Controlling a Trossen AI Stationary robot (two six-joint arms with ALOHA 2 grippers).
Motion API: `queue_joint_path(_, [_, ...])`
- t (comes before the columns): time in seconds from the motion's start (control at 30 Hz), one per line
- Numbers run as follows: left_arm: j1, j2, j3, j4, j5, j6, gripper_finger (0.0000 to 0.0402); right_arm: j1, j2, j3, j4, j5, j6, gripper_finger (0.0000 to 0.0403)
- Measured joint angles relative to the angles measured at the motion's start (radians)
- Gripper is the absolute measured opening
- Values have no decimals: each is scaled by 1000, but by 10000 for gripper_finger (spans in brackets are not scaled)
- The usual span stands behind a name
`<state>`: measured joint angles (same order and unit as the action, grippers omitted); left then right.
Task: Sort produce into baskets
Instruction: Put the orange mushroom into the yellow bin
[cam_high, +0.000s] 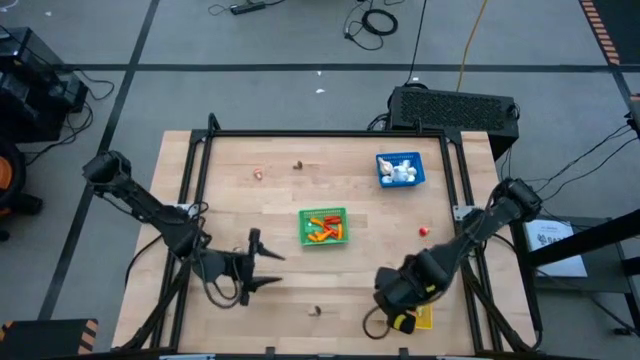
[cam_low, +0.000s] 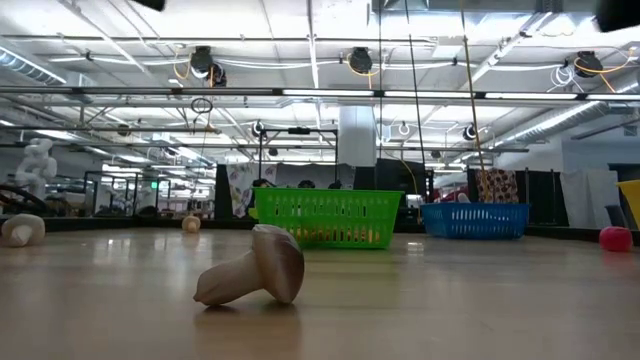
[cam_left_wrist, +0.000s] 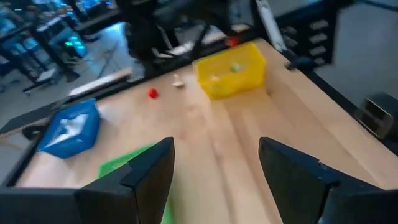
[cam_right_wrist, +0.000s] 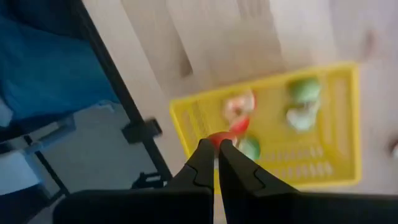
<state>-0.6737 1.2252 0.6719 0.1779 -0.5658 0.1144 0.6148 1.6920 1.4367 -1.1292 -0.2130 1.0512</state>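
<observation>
right gripper (cam_right_wrist: 216, 149) directly over the yellow basket (cam_right_wrist: 339, 118) at the near right corner of the table (cam_high: 280, 210), fingers pressed almost together on a small red piece (cam_right_wrist: 219, 139) pinched at the tips. inside that basket, under the gripper, a red-and-white piece (cam_right_wrist: 239, 106), two green pieces (cam_right_wrist: 305, 89) and a pale one, all blurred and hard to name. from above, yellow basket mostly hidden beneath the right arm, only a corner showing (cam_high: 424, 317). left gripper (cam_high: 262, 268) high over bare wood near the front left, fingers spread wide, nothing between them, well apart from every basket. three baskets in all: green basket (cam_high: 323, 227) at the table's middle with orange, red and green pieces, exact count unclear; blue basket (cam_high: 400, 169) toward the far right with white pieces, likewise uncountable. four loose pieces on the wood: a mushroom (cam_low: 254, 278) on its side near the front edge, a pale reddish piece (cam_high: 258, 174) and a small brown piece (cam_high: 298, 166) toward the far side, and a red ball (cam_high: 424, 231) between blue and yellow baskets, beside the right arm.
</observation>
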Motion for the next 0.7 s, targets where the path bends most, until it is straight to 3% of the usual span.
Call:
queue_joint_path(0.17, [91,-50,-55,12,65,8,242,44,2,-61,-9,-1,35,3])
queue_joint_path(0.27, [147,-122,-132,-3,42,-7,242,45,2,-125,-4,-3,37,3])
queue_joint_path(0.37, [197,-212,-212,84,36,-67,242,32,2,-176,-7,-27,28,4])
queue_joint_path(0.5, [210,-311,-279,201,52,-68,242,3,3,-193,15,-51,35,4])
queue_joint_path(0.7, [210,-411,-280,206,49,-27,242,-24,3,-191,82,-51,48,24])
